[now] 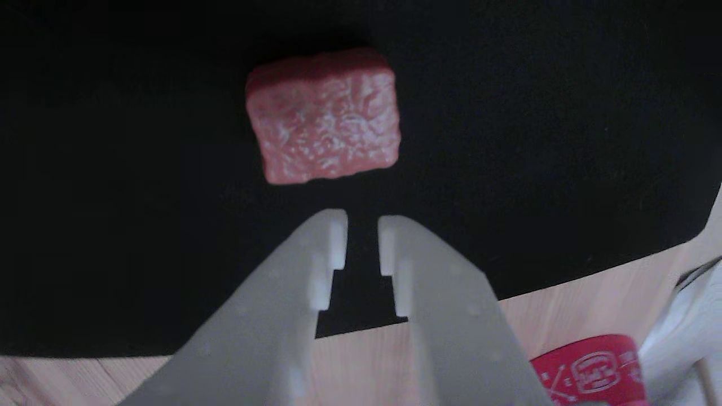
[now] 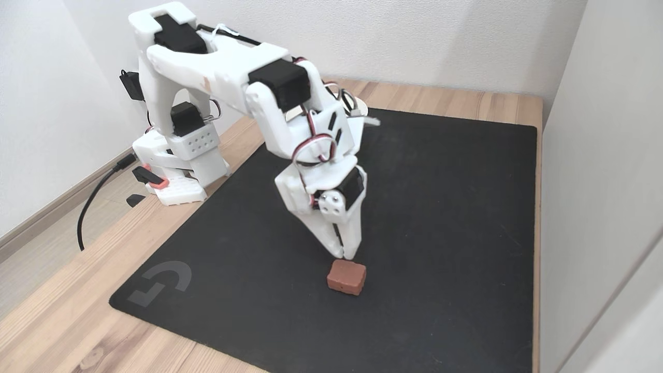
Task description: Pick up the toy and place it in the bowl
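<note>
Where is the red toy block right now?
In the fixed view the toy block lies on the black mat, near its front middle, just beyond the tips of the gripper and not held.

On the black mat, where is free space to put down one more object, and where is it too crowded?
The black mat is bare on its right half, up to the wooden edge by the wall, and at the front left around the grey logo. It is crowded in the middle, where the gripper hangs just above the red toy block, and at the back left near the arm's base.
</note>
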Robot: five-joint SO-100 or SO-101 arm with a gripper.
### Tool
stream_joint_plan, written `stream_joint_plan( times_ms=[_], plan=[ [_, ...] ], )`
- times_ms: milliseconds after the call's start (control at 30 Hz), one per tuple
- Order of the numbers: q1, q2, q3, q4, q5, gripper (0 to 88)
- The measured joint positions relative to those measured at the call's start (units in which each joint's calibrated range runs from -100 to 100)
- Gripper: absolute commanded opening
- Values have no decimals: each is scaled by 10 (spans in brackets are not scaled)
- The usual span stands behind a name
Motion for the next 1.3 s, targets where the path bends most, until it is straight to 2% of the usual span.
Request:
stream_joint_plan(
  times_ms=[133, 500, 533, 567, 633, 733, 767, 1300],
  plan=[
    [-2, 0, 0, 0, 21, 27],
    [-2, 0, 0, 0, 24, 49],
    [-2, 0, 0, 2, 24, 77],
    [-2, 0, 0, 8, 24, 154],
    [0, 0, 0, 26, 24, 248],
    [3, 0, 0, 43, 24, 372],
    [4, 0, 0, 51, 24, 386],
    [2, 7, -5, 112, 24, 391]
  ],
)
